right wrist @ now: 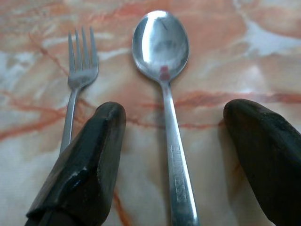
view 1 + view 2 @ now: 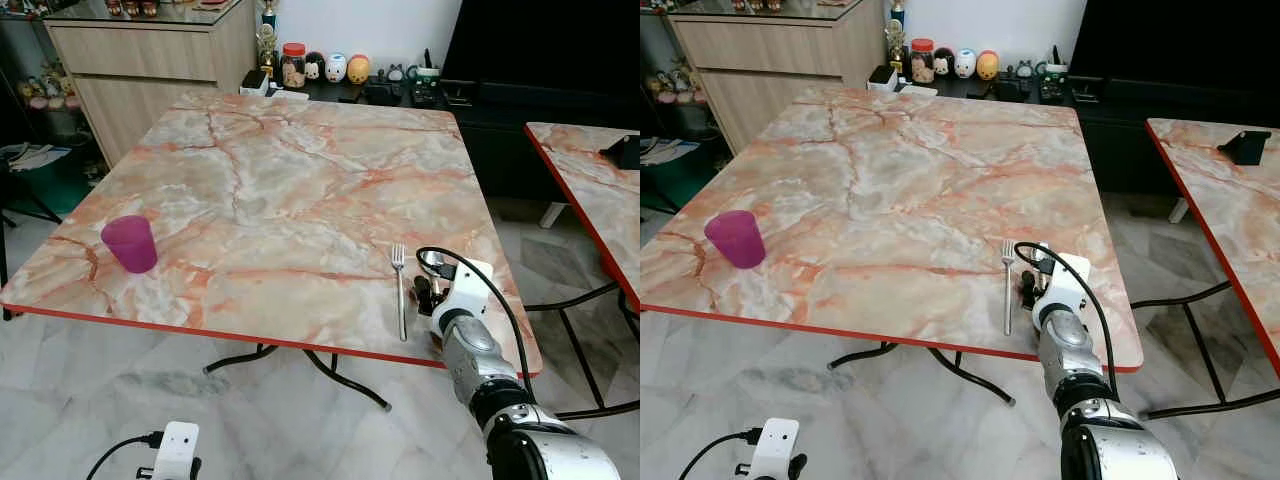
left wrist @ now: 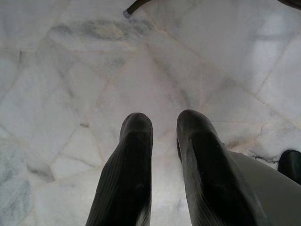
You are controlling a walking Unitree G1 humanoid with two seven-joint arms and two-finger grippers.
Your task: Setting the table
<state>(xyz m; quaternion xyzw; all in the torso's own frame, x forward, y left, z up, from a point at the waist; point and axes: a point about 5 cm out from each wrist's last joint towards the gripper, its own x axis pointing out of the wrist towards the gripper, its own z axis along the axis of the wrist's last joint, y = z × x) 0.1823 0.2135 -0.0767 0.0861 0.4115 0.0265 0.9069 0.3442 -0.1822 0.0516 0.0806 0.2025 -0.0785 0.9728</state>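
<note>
A silver spoon (image 1: 162, 47) and a silver fork (image 1: 81, 61) lie side by side on the marble-patterned table (image 2: 280, 180), near its front right edge. The fork (image 2: 400, 295) is to the left of the spoon's bowl (image 2: 432, 262). My right gripper (image 1: 176, 110) is open and low over the table. Its fingers (image 1: 89, 160) stand on either side of the spoon's handle without touching it. A purple cup (image 2: 130, 243) stands upright near the front left corner. My left gripper (image 3: 162, 122) hangs over the floor, with a narrow gap between its fingers and nothing in it.
A second marble-patterned table (image 2: 590, 190) stands to the right across a gap of floor. Behind the table are a wooden cabinet (image 2: 150, 60), a low black shelf with jars and figurines (image 2: 330, 68), and a dark screen (image 2: 540, 40). Black table legs (image 2: 340, 375) stand underneath.
</note>
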